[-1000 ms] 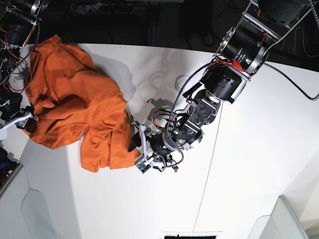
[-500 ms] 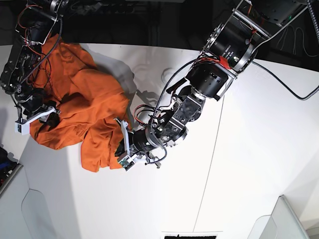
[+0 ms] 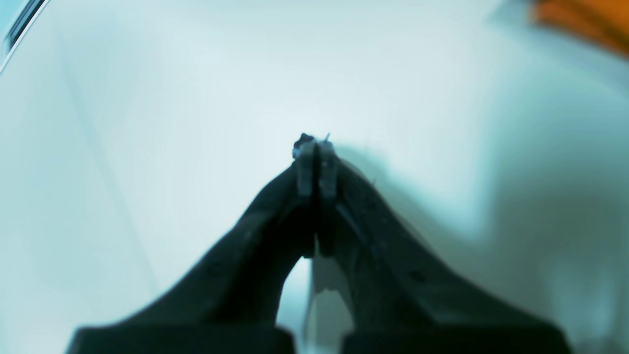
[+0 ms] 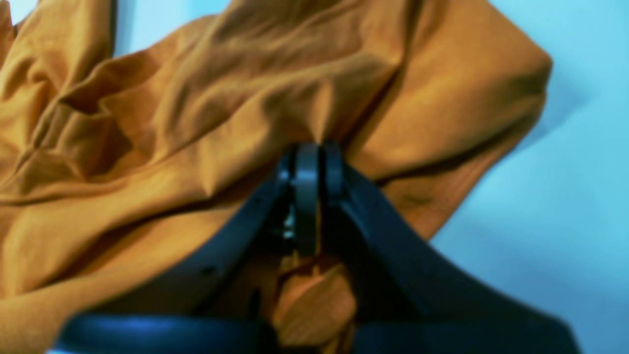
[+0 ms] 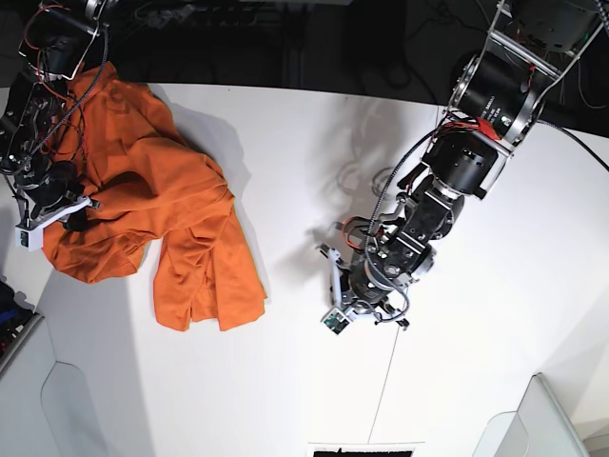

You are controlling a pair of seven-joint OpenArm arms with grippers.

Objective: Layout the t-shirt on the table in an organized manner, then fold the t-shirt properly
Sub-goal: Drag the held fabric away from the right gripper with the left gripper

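On the table (image 5: pixel 285 143), toward its far left corner, the t-shirt (image 5: pixel 162 219) lay crumpled in an orange heap, with one loose flap spread out toward the table's middle. At the heap's left edge, the right gripper (image 4: pixel 313 162) was clamped on a fold of the orange cloth, its fingers pressed together with fabric bunched around them. Well apart from the t-shirt, over bare white surface near the thin dark seam (image 5: pixel 385 381), the left gripper (image 3: pixel 314 152) had its fingers pressed together on nothing.
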